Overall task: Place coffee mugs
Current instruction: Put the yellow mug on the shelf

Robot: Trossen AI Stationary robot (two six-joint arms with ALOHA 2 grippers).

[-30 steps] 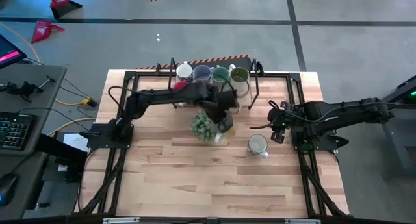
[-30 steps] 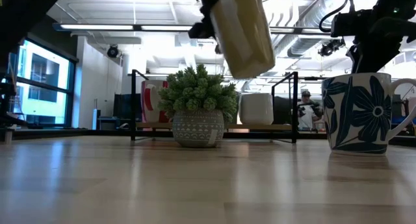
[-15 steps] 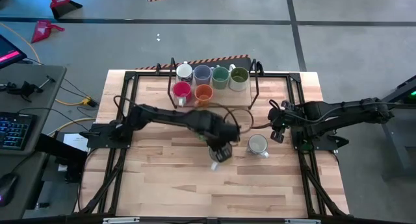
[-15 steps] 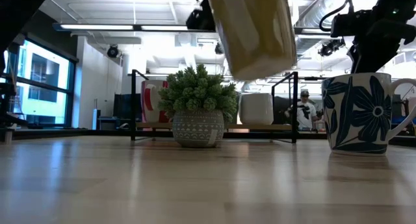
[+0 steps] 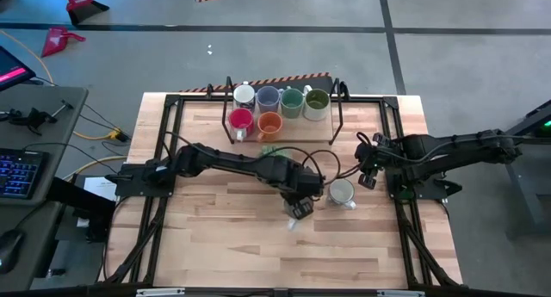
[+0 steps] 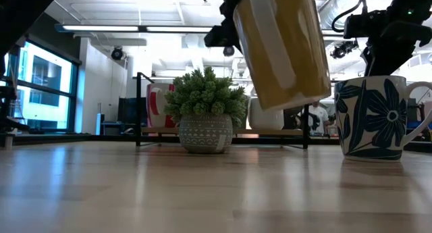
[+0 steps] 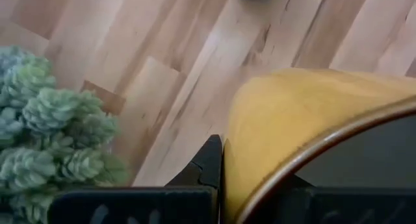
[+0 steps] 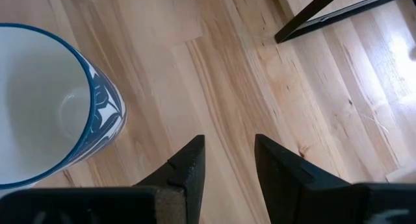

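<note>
While the left arm reaches across the middle of the counter (image 5: 215,219), much of its load is covered by the arm itself from above.

Left hand (image 5: 299,209): pinching the rim of a mustard-yellow mug (image 6: 282,47), one finger (image 7: 207,169) against its outer wall; the other finger cannot be seen.
Yellow mug: tilted, hanging clear above the counter, just left of the blue-and-white mug; its top is cut off in the low view, but its handle is visible.
Blue-and-white leaf-patterned mug (image 6: 374,117): upright on the counter, right of centre, its handle partly cut off at the picture's edge.
Right hand (image 8: 227,162): fingers spread with nothing between them, hovering just right of the blue-and-white mug.
Rack (image 5: 337,116): at the far edge, holding six mugs (image 5: 269,97): four in the back row, red and orange in front.
Potted plant (image 6: 206,115): mostly hidden under the left arm from above; plain in the low view, in front of the rack.
Person (image 6: 317,115): far behind, mostly screened by the yellow mug.
</note>
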